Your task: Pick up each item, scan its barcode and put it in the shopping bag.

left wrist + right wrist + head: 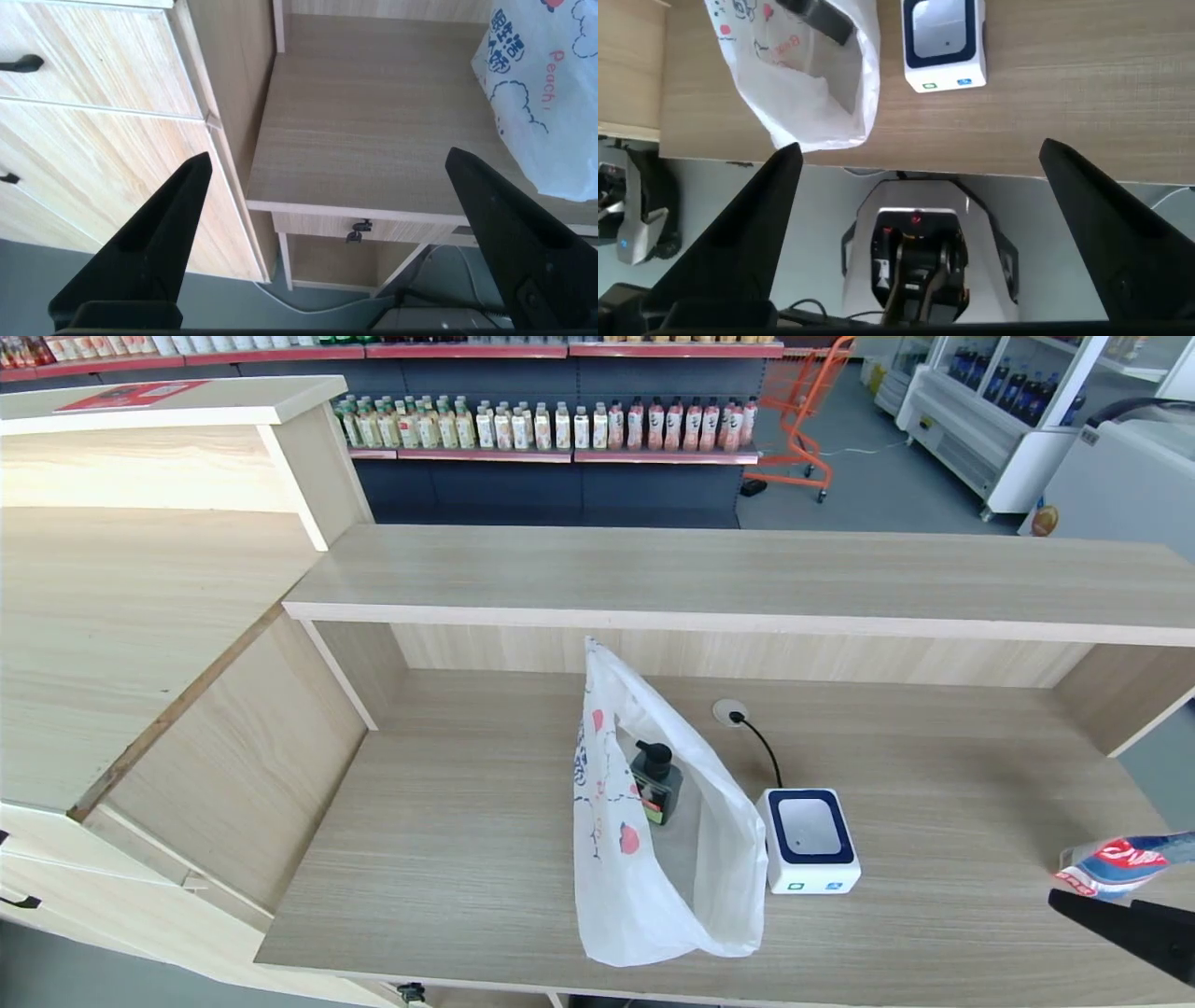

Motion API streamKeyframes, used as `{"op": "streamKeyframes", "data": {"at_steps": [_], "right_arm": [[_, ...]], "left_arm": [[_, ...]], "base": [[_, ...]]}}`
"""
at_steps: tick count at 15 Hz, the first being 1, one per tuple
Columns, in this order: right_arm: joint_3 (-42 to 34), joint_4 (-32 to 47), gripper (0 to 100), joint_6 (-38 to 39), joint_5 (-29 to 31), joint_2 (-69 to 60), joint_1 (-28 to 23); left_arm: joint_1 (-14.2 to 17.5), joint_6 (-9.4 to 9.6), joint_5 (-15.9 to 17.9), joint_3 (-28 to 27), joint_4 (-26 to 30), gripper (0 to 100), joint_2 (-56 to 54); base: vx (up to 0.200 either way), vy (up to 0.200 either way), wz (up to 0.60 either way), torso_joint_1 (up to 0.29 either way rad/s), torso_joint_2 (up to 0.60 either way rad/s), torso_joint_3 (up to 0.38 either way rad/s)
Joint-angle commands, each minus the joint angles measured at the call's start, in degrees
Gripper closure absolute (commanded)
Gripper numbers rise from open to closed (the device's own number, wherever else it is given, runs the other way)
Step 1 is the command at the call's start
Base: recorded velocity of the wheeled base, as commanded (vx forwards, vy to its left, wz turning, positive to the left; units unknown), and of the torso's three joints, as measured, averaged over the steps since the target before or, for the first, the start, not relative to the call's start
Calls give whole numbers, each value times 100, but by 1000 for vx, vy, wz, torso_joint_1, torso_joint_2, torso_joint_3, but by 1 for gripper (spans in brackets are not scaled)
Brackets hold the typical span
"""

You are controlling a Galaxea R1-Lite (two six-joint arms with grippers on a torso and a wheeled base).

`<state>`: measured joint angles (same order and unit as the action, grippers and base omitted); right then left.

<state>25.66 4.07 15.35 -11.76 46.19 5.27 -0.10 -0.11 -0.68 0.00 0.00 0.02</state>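
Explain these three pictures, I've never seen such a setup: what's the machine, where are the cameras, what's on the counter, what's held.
This is a two-armed robot at a shop checkout. The wide picture comes from a camera on its head, looking down at the counter. On it stands an open white shopping bag with a dark pump bottle inside; to the bag's right sits a white scanner on a cable. A red, white and blue packet shows at the right edge. The other two pictures come from wrist cameras; the black wedges are gripper fingers. The left gripper and the right gripper are both open and hold nothing.
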Motion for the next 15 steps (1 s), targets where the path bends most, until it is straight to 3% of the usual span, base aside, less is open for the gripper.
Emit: {"op": "streamKeyframes", "data": {"at_steps": [1, 6, 9, 15], "right_arm": [[-52, 94, 0, 3, -1, -506, -26], [0, 103, 0, 12, -1, -444, -184], [79, 103, 0, 21, -1, -356, -201], [765, 85, 0, 768, -1, 470, -1098]], "left_arm": [[1, 2, -2, 0, 0, 0, -2], [1, 11, -2, 0, 0, 0, -2], [1, 11, -2, 0, 0, 0, -2], [1, 37, 7, 0, 0, 0, -2]], "base": [[-200, -200, 0, 7, 12, 2], [-200, -200, 0, -1, 0, 3], [0, 0, 0, 0, 0, 0], [0, -200, 0, 11, 6, 3]]}}
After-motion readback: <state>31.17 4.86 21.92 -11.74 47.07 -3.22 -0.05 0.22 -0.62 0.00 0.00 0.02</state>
